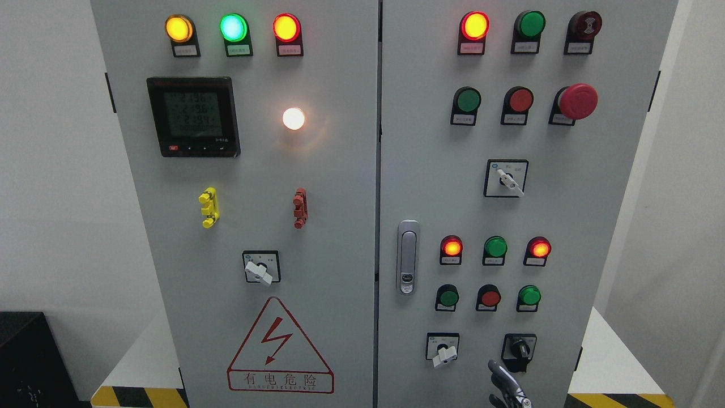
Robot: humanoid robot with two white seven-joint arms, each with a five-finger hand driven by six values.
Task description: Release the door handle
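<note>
At frame centre-left, the cabinet's left door (255, 170) w/ meter and lit lamps, then door handle (408, 257) upright just right of centre seam, untouched, and a hand (508, 386) at bottom edge, right of centre, well below it, fingers partly visible, grip can't tell.

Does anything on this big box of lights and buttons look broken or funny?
Nothing stands out. Both cabinet doors sit shut, the door handle lies flush with nothing touching it, and a hand shows at the bottom edge, well below it.
</note>
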